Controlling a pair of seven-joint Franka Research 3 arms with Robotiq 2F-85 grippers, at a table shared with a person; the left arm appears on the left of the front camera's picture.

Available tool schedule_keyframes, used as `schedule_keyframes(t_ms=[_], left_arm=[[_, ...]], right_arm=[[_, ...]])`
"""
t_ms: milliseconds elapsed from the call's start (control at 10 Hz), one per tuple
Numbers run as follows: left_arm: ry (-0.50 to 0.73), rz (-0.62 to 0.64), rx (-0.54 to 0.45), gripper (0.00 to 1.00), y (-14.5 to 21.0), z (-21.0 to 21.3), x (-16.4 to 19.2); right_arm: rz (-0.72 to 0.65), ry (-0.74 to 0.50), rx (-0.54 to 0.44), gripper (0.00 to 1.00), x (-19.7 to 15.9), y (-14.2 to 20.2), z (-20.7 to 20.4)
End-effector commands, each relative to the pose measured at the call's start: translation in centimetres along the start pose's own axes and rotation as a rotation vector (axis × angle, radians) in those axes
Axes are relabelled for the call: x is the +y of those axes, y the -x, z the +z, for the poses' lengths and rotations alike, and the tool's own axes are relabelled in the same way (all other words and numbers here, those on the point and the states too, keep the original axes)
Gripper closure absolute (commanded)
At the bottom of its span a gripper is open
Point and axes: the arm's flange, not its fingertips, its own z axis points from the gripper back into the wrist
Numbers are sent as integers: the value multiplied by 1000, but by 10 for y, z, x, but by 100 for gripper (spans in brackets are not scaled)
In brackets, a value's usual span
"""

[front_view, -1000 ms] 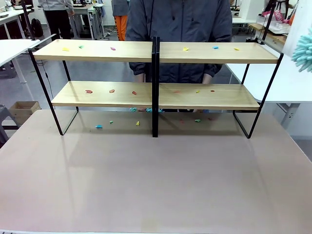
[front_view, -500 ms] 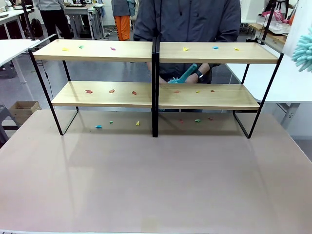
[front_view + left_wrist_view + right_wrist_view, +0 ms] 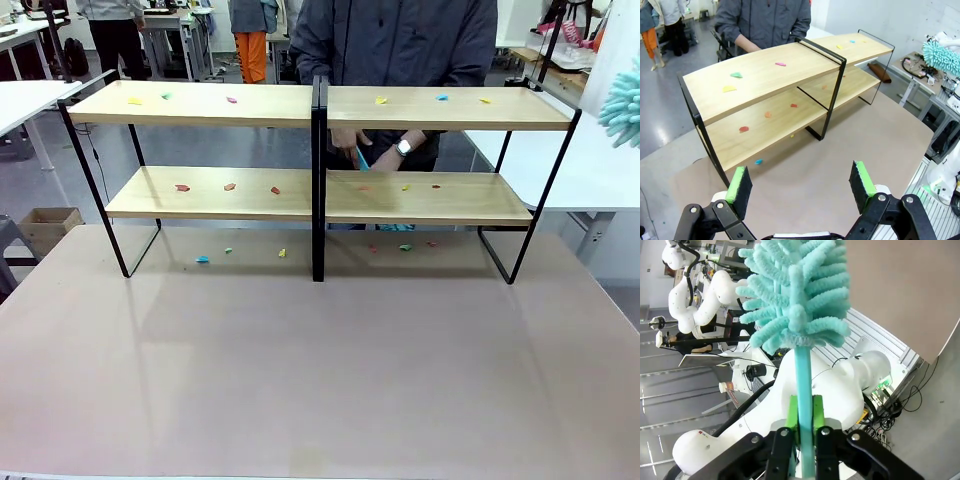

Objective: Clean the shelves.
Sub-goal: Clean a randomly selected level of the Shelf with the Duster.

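My right gripper [image 3: 805,425] is clenched on the duster [image 3: 795,295]; left gripper [image 3: 800,185] released. Shelves [image 3: 250,105] stand at the counter [image 3: 320,380] far edge. Sweeping the lower board could strike the person's hands [image 3: 380,160], apparently busy behind it.

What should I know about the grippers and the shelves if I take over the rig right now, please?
Left gripper: open, holding nothing, above the beige tabletop, facing the two-tier wooden shelves in a black frame.
Right gripper: shut on the handle of the fluffy teal duster, off to the rack's right.
Small coloured scraps lie on both tiers and the tabletop beneath.
Done: duster gripped. Left: all the sweeping.
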Motion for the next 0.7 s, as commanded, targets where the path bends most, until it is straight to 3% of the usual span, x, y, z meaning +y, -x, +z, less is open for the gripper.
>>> schedule_keyframes(t_ms=[0, 100, 400, 600], left_arm=[[-12, 6, 8, 0, 6, -2, -2], [-12, 6, 8, 0, 6, -2, -2], [-12, 6, 8, 0, 6, -2, -2], [-12, 6, 8, 0, 6, -2, -2]], right_arm=[[-2, 11, -1, 100, 4, 1, 1], [0, 0, 0, 87, 0, 0, 0], [113, 163, -47, 87, 80, -87, -19], [212, 303, 118, 87, 144, -122, -47]])
